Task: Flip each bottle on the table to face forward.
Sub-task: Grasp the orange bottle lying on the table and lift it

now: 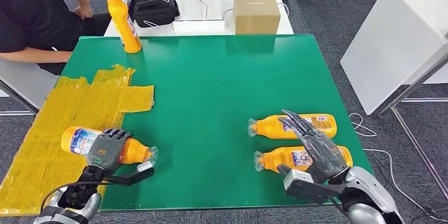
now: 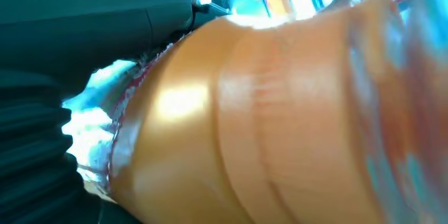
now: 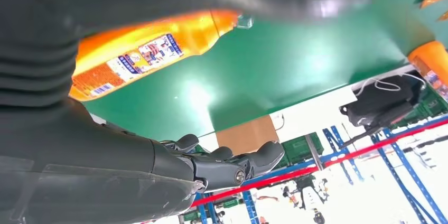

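The left hand (image 1: 107, 150) rests on a lying orange bottle (image 1: 84, 142), while the right hand (image 1: 316, 147) hovers spread over two more bottles (image 1: 296, 126).

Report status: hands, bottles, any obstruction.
Left hand rests on the lying bottle on the yellow tape. Right hand open, hovering over the two lying bottles. One bottle upright at far edge. Nothing in the way.

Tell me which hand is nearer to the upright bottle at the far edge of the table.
Left. The left hand lies on a bottle on the yellow tape, on the same side as the upright bottle. The right hand hovers over two lying bottles at the opposite near corner.
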Motion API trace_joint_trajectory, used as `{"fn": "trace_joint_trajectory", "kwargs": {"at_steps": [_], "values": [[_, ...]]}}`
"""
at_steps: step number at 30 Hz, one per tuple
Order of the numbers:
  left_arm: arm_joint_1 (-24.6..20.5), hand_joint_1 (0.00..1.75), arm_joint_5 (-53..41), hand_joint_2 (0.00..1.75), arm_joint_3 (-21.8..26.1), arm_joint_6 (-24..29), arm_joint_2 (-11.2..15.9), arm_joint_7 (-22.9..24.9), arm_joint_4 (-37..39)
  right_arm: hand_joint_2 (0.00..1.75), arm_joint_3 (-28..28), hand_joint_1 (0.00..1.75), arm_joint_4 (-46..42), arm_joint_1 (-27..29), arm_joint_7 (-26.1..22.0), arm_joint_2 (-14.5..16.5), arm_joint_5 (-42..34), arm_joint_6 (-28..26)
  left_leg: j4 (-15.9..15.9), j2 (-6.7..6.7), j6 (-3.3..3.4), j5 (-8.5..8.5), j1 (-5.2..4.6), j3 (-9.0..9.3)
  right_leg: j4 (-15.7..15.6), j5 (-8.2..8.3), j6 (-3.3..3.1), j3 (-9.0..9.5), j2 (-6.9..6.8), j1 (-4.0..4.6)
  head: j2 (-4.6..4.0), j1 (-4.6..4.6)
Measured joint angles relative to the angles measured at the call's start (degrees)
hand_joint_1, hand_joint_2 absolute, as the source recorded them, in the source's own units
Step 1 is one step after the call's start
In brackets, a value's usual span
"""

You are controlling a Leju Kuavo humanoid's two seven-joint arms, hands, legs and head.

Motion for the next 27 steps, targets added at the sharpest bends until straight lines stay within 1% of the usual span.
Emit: {"fn": "trace_joint_trajectory", "kwargs": {"at_steps": [4, 6, 8, 11, 14, 17, 22, 27], "values": [[-1.16, 0.0, 1.67, 0.0, 0.26, 0.04, 0.16, -0.4, 2.18, 1.75, 0.73, 0.0, 1.63, -2.51, 3.1, -1.34, 0.46, 1.8, -0.02, -0.24, 0.02, -0.04, -0.01, 0.16, -0.01, -0.02, -0.04, 0.19, -0.18, 0.01, 0.0, 0.01], [-1.29, 0.0, 4.0, 0.0, 0.61, 0.03, 0.41, -1.79, 2.65, 1.75, 0.99, 0.0, 2.52, -3.2, 4.63, -2.79, 0.5, 3.07, -0.02, -0.24, 0.01, 0.12, -0.01, 0.17, 0.0, 0.03, -0.04, 0.21, -0.18, 0.0, 0.0, 0.0], [-1.22, 0.0, 7.37, 0.0, 0.91, -0.3, 0.86, -4.16, 2.8, 1.75, 1.11, 0.0, 3.62, -3.54, 5.72, -4.6, 0.56, 4.02, -0.02, -0.23, -0.01, 0.28, -0.02, 0.17, 0.01, 0.07, -0.04, 0.2, -0.18, -0.01, 0.0, 0.0], [-0.98, 0.0, 11.56, 0.0, 1.08, -1.59, 1.73, -6.68, 2.57, 1.75, 0.94, 0.0, 4.99, -3.47, 6.19, -6.86, 0.73, 4.42, 0.0, -0.23, 0.0, 0.3, -0.08, 0.2, 0.03, 0.06, -0.01, 0.2, -0.18, -0.07, 0.0, 0.01], [-0.68, 0.0, 13.12, 0.0, 1.32, -2.37, 2.47, -7.09, 2.32, 1.75, 0.62, 0.0, 5.73, -3.15, 6.22, -8.42, 0.77, 4.45, 0.0, -0.17, 0.01, 0.18, -0.12, 0.19, 0.03, 0.04, 0.01, 0.17, -0.15, -0.1, 0.0, 0.01], [-0.22, 0.0, 14.18, 0.0, 1.69, -2.49, 2.74, -7.46, 2.16, 1.75, 0.44, 0.0, 6.14, -2.77, 6.45, -9.35, 0.82, 4.57, 0.0, 0.01, 0.06, 0.05, -0.16, 0.22, 0.02, 0.0, 0.0, 0.11, -0.09, -0.09, 0.0, -0.01], [1.15, 0.0, 20.07, 0.0, 3.13, -0.63, 2.78, -10.28, 1.19, 1.75, -0.66, 0.0, 6.01, -0.35, 7.08, -11.18, 1.26, 4.78, -0.02, 0.1, 0.02, -0.04, -0.16, 0.26, 0.02, -0.1, 0.01, 0.1, -0.07, -0.07, 0.0, 0.0], [4.82, 0.0, 30.07, 0.0, 6.75, 2.01, 1.83, -15.29, -3.75, 1.75, -4.26, 0.0, 3.79, 6.1, 8.21, -14.75, 2.35, 4.79, -0.02, 0.16, 0.02, -0.12, -0.15, 0.2, 0.02, -0.19, 0.05, -0.04, -0.02, -0.06, 0.0, 0.0]]}}
